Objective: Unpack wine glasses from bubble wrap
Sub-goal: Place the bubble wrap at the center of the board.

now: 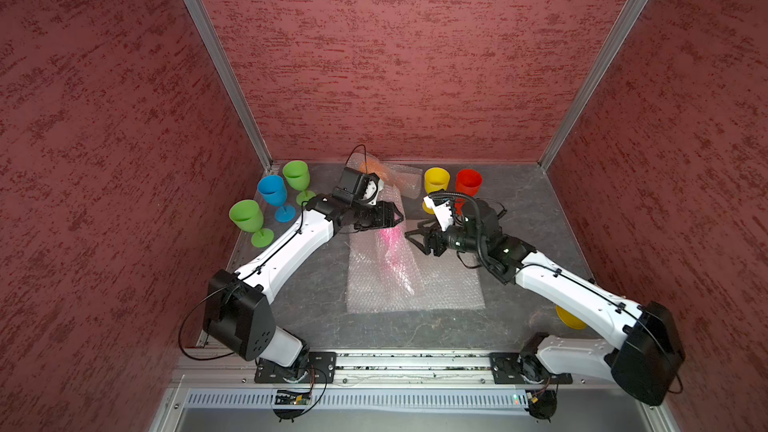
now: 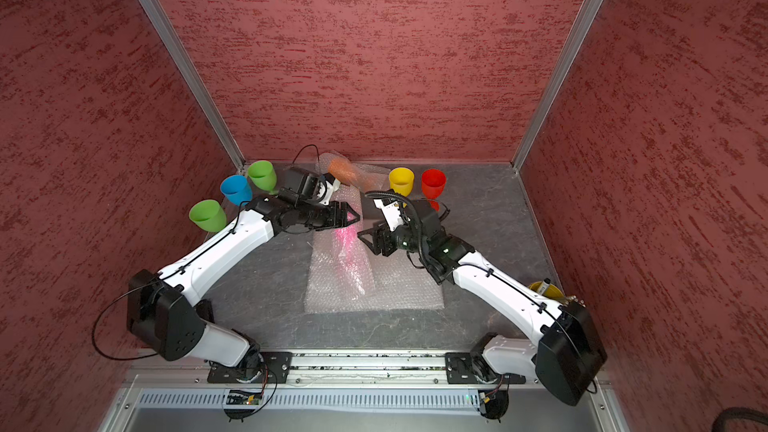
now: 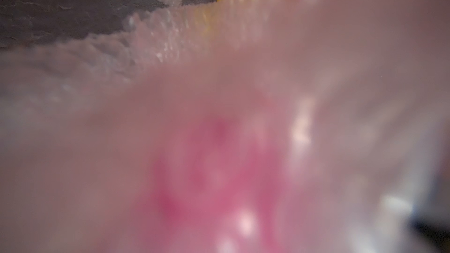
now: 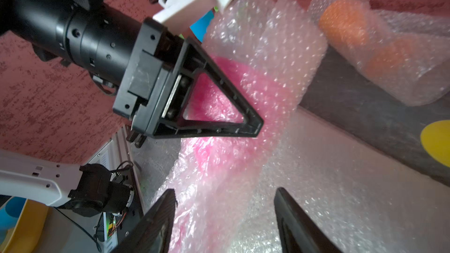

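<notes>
Left pincer grips the bubble-wrapped pink goblet steady, seemingly so the open right pincer can catch the loose wrap.

A robotics lab test cell: red textured wall panels joined by aluminium frame posts box in a dark stone-look desk. Two white-and-black robot arms are mounted on a metal rail, beside a slotted cable duct.
</notes>
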